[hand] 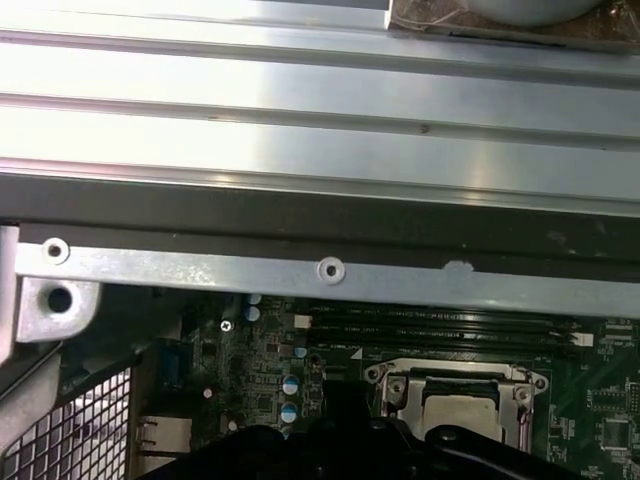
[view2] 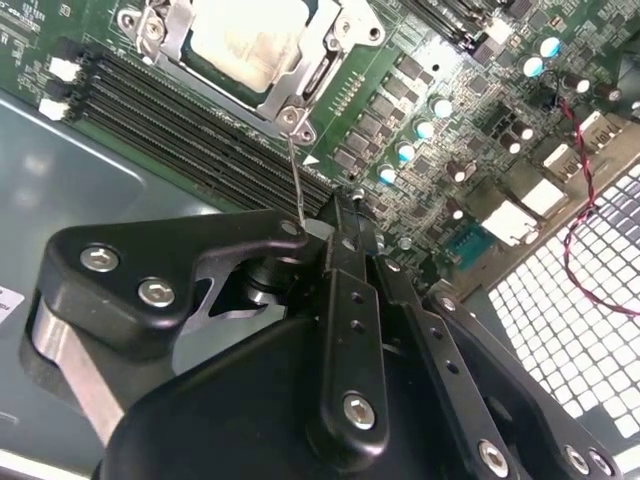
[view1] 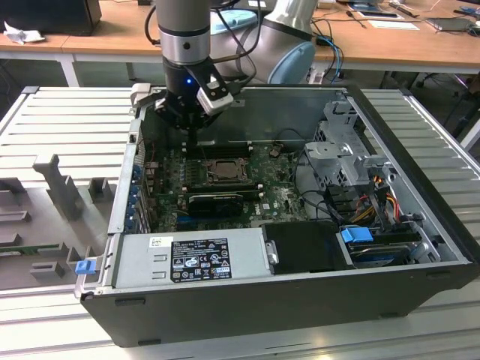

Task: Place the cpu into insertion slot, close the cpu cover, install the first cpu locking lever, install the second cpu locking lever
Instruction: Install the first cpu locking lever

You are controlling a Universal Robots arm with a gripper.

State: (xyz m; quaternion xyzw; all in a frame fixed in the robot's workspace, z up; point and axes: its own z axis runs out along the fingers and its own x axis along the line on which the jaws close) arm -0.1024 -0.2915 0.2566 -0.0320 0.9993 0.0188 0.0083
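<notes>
Gripper: hangs low inside the open computer case, just beside the insertion slot, off one corner of it. Looks pinched narrow, with black fingertips pressed together and no gap. Holds nothing that can be made out for sure. Thin metal lever: runs from a corner of the insertion slot straight toward the fingers and slips behind them; touching or only close, cannot tell. Cpu: sits down in the insertion slot, pale shiny top facing up. Cpu cover: lies flat over the insertion slot and frames the chip through its big square window. Long black memory rows: lie right along one side of the insertion slot, near the gripper too. Green board: spreads all around the insertion slot, dotted with little round cans.
</notes>
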